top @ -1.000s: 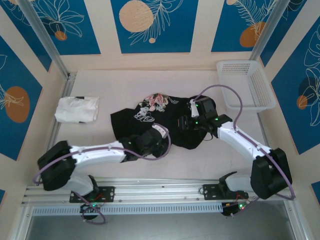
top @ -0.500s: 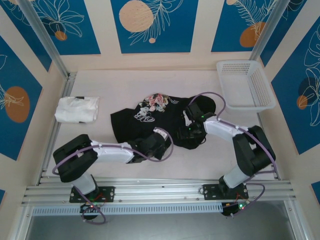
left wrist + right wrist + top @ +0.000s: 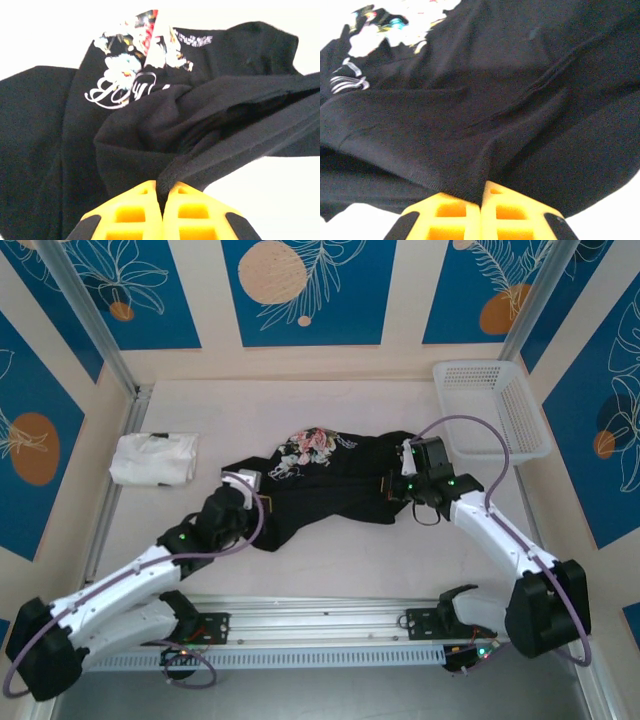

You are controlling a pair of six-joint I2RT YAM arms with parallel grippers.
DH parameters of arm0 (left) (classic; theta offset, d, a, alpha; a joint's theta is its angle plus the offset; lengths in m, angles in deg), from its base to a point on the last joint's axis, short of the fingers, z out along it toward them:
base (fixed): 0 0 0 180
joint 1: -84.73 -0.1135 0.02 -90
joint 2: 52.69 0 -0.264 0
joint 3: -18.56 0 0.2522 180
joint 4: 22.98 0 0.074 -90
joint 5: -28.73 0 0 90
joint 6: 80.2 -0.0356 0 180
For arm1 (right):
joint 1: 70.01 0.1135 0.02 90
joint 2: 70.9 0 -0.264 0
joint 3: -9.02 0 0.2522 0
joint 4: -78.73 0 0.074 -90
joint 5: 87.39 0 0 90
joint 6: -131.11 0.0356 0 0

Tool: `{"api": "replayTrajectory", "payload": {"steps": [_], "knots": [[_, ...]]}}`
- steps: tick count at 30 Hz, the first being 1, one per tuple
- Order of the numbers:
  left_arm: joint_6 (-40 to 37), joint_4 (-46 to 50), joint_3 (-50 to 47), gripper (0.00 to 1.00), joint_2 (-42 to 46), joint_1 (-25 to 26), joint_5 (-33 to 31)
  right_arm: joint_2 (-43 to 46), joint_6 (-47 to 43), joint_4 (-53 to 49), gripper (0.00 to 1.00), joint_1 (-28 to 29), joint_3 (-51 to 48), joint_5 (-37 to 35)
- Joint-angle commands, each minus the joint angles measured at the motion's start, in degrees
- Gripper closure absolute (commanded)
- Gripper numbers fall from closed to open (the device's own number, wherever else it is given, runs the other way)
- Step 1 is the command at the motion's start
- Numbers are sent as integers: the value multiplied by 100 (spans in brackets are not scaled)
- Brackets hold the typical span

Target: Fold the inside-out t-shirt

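Pale table [image 3: 300, 405], blue floral panels [image 3: 300, 290] behind. Black t-shirt [image 3: 330, 475] mid-table, near edge now lifted. Jaws of left gripper [image 3: 162, 189] now closed, pinching near hem [image 3: 210, 160]; right gripper [image 3: 481, 194] jaws likewise clamped on hem. Left arm [image 3: 130, 580] swung outward. Likely grasp done, spreading before fold.

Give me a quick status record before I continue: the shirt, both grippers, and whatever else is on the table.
shirt: black soft cloth t-shirt with floral print facing up, bunched, pulled between both grippers
left gripper: shut on the shirt's hem at its left end
right gripper: shut on a shirt edge at its right end
other items: white folded garment at left; white plastic mesh basket at far right
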Motion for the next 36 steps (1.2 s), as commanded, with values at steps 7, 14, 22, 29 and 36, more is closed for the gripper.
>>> {"api": "replayTrajectory", "payload": {"steps": [7, 14, 22, 29, 36], "knots": [[-382, 672, 170, 100, 67, -283, 450, 80, -604, 426, 64, 1104, -220, -759], [-303, 672, -93, 100, 56, -284, 838, -556, -1209, 619, 48, 1667, 147, -770], [-206, 789, -192, 100, 160, -289, 824, -1962, -1689, 896, 43, 2268, 691, -909], [-60, 966, -342, 100, 162, -289, 575, -2643, -1581, 1017, 89, 2362, 1157, -826], [-29, 78, -1047, 97, -399, -253, 1196, -1085, -537, 1706, 100, 1238, 635, 1750]]}}
